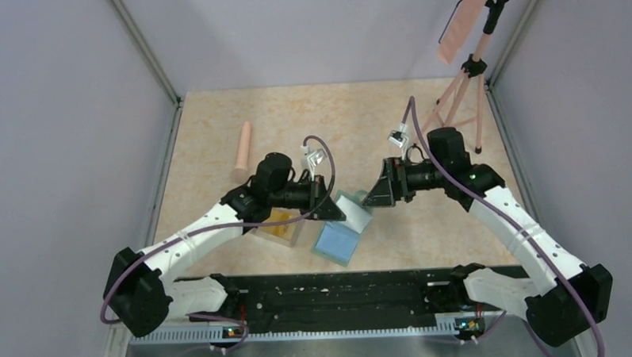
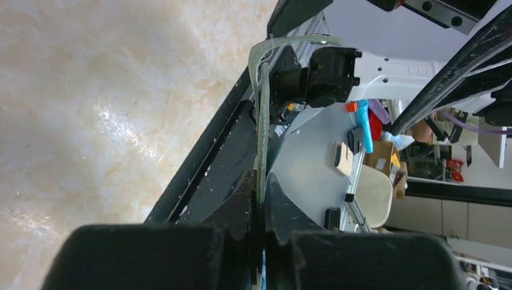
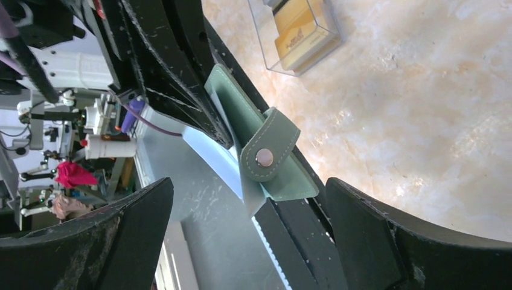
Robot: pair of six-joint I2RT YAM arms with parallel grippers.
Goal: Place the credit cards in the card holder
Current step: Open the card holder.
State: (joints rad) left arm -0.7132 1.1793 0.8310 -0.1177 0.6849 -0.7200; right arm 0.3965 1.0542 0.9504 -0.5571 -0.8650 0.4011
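The card holder (image 1: 354, 213), a muted-green wallet, hangs open above the table's near middle, with a pale blue page (image 1: 336, 243) drooping below it. My left gripper (image 1: 334, 210) is shut on its edge. In the left wrist view the card holder (image 2: 263, 115) shows edge-on, pinched between the left gripper (image 2: 261, 187) fingers. My right gripper (image 1: 374, 194) stands open just right of it, touching nothing. In the right wrist view the card holder's snap tab (image 3: 265, 151) sits ahead of the right gripper (image 3: 249, 190). Yellow-orange credit cards (image 1: 281, 223) (image 3: 299, 33) lie inside a clear box.
The clear plastic box (image 1: 287, 235) (image 3: 326, 42) sits on the table under the left arm. A peach cylinder (image 1: 243, 153) lies at the back left. A tripod (image 1: 464, 86) stands at the back right. A black rail (image 1: 333, 293) runs along the near edge.
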